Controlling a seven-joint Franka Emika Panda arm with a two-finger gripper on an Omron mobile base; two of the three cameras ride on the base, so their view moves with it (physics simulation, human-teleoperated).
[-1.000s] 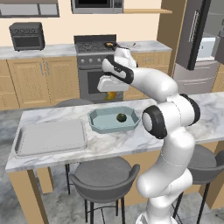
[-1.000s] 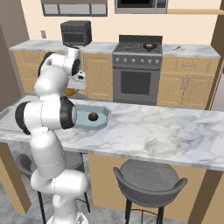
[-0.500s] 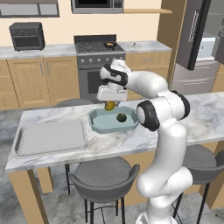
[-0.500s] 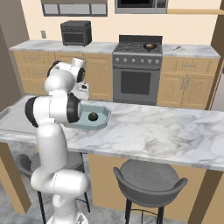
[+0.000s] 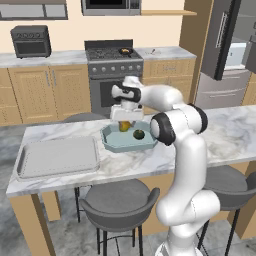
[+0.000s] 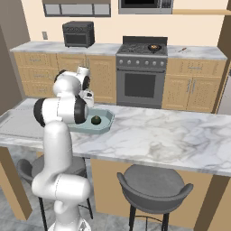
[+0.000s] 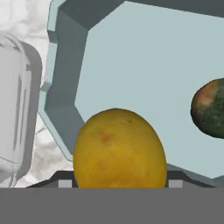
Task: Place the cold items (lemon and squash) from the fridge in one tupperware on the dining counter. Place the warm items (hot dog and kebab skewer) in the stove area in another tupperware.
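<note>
Yellow lemon sits gripped between the gripper's jaws, hovering over the pale blue tupperware on the dining counter where the squash already lies, so I'd lower gently and let go clear of it.

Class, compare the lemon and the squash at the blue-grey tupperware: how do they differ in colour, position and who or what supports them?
Colour: the lemon is plain yellow; the squash is dark green with an orange patch.
Support: the lemon sits between the jaws of the gripper, while the squash lies free on the tupperware floor.
Position: the lemon hangs over the container's near-left part; the squash rests further right.
Shared: both are rounded produce, both at the same tupperware.
</note>
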